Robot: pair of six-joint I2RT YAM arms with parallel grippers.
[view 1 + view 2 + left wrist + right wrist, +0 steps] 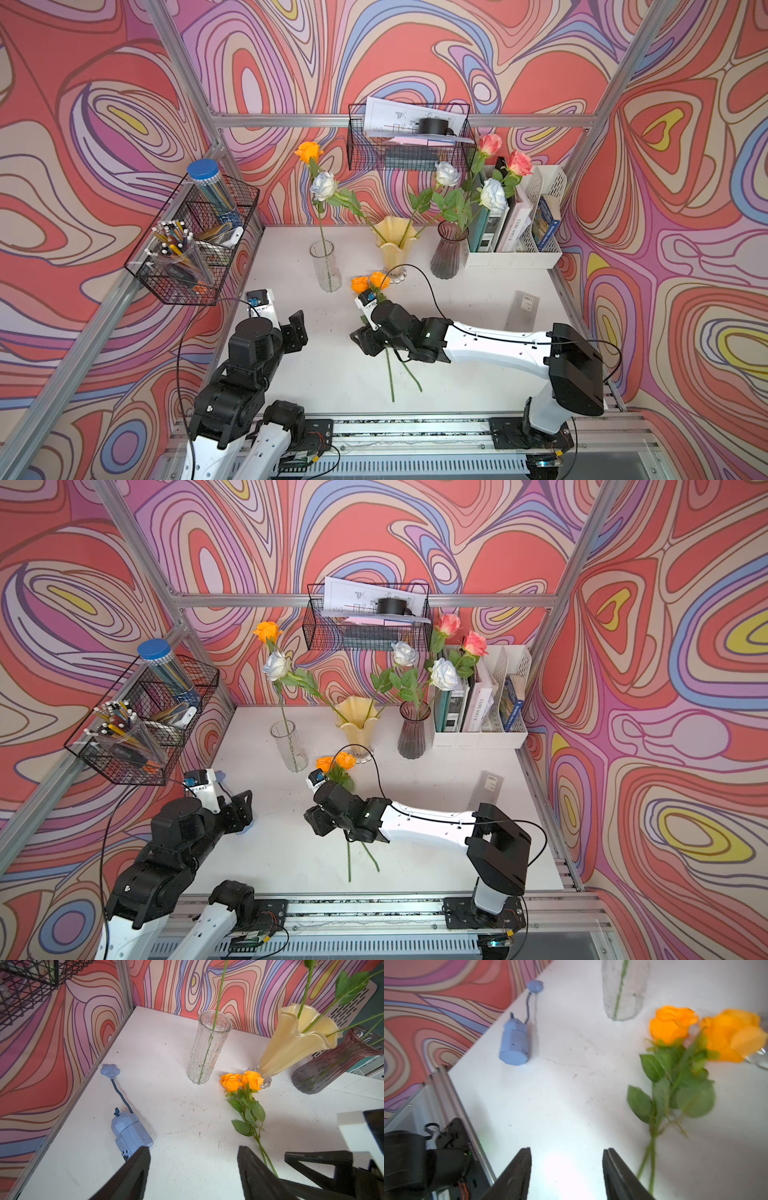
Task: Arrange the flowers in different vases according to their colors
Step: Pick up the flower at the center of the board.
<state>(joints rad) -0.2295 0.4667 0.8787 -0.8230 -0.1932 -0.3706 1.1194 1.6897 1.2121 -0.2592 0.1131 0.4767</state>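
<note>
In both top views the two loose orange roses lie flat on the table. Their heads are just beside the foot of the clear vase, and their stems run away from it under the right gripper. That vase already holds one orange bloom. The yellow vase and purple vase stand past it, on the side away from the left gripper.

In the left wrist view the left gripper is spread wide and empty. A blue toy lies well apart from the clear vase, towards the wall.

In the right wrist view the right gripper has its jaws parted with nothing between them. The stems pass just outside one finger.

The roses look light, with soft heads and thin, springy stems that touch each other. The bare stem below the leaves seems the best place to grip, one flower at a time. The clear vase is narrow, glass and probably easy to tip. The table is open in front of it, while leaning blooms crowd the space above.
</note>
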